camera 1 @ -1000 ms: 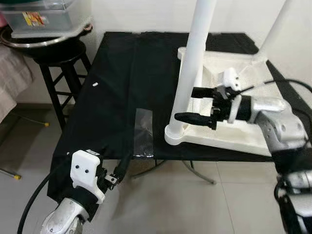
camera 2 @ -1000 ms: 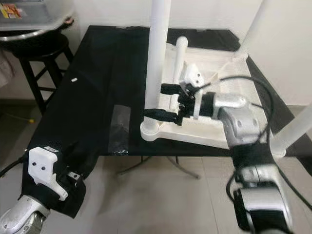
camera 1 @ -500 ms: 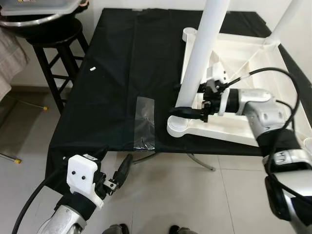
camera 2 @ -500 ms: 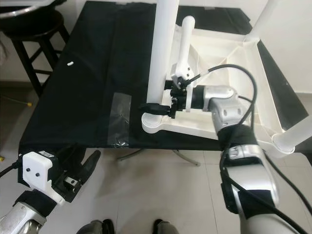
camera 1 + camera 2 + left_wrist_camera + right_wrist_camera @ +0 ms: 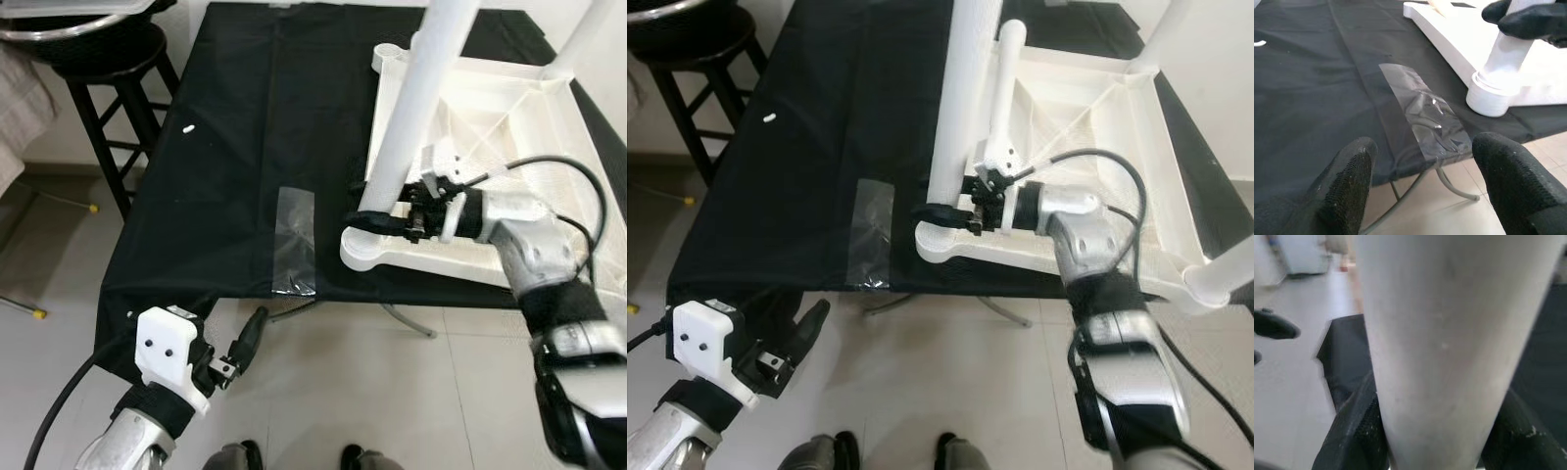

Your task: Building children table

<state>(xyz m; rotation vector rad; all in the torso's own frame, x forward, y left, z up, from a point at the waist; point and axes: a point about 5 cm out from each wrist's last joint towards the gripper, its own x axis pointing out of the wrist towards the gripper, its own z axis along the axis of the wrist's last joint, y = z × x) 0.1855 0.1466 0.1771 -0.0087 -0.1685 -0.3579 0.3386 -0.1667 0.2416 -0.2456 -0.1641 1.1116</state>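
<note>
Your right gripper (image 5: 377, 204) has its fingers clamped around the base of the round white plastic table leg (image 5: 416, 108), which stands in the near-left corner socket of the upturned white plastic tabletop (image 5: 490, 127). That sits toward the right edge of the black-clothed bench (image 5: 235, 147). Your left gripper (image 5: 1422, 188) hangs spread open below the front edge, near what looks like a clear plastic strip (image 5: 294, 240).

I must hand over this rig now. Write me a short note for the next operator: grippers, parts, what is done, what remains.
Right gripper: closed around the base of the near white leg, just above its socket.
Left gripper: open, idle below the front edge of the black cloth, holding nothing.
Parts: white tabletop lies upside down on the cloth; clear plastic strip lies beside it.
Done: near leg stands in its corner socket; two other legs also stand upright.
Left: whether this leg is fully tight cannot be seen; check it.
</note>
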